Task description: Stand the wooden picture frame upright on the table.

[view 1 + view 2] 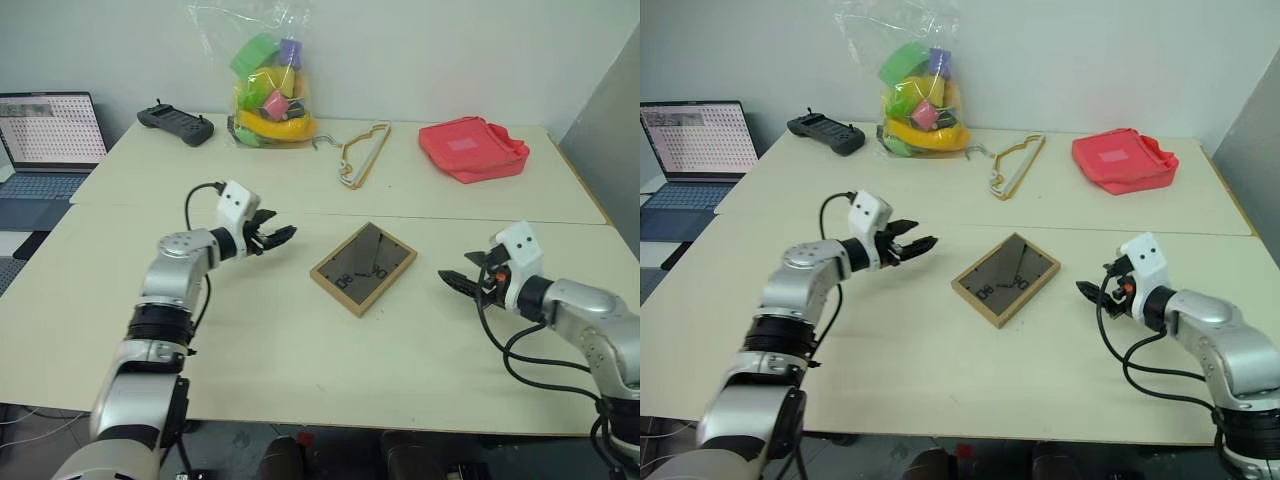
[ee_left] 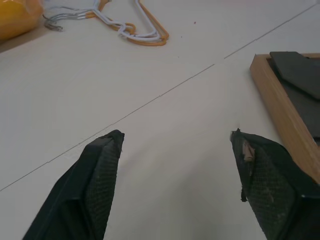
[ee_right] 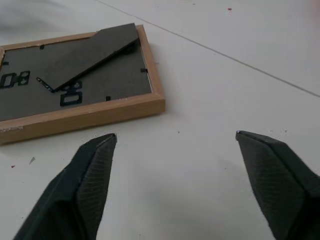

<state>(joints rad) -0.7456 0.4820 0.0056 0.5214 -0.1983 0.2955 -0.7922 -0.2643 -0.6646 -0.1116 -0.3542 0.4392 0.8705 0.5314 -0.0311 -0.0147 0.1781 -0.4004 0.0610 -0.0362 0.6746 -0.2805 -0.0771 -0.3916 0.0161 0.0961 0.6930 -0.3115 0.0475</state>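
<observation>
Pincers [image 1: 275, 238] [image 1: 452, 282] open | frame [image 1: 363, 267] flat | table [image 1: 300, 340] seam behind

Wooden picture frame [image 1: 363, 267] lay back-up, so its front was hidden; wrist views cut it off at the pic edge. Laptop [image 1: 45, 150] was cropped at left, screen txt too small to read. Bag [image 1: 268, 80] contents unclear.

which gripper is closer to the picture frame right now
Left, narrowly. The left gripper hovers open just off the wooden picture frame's left corner; the right gripper is open a bit farther out, off its right corner. Neither touches it.
</observation>
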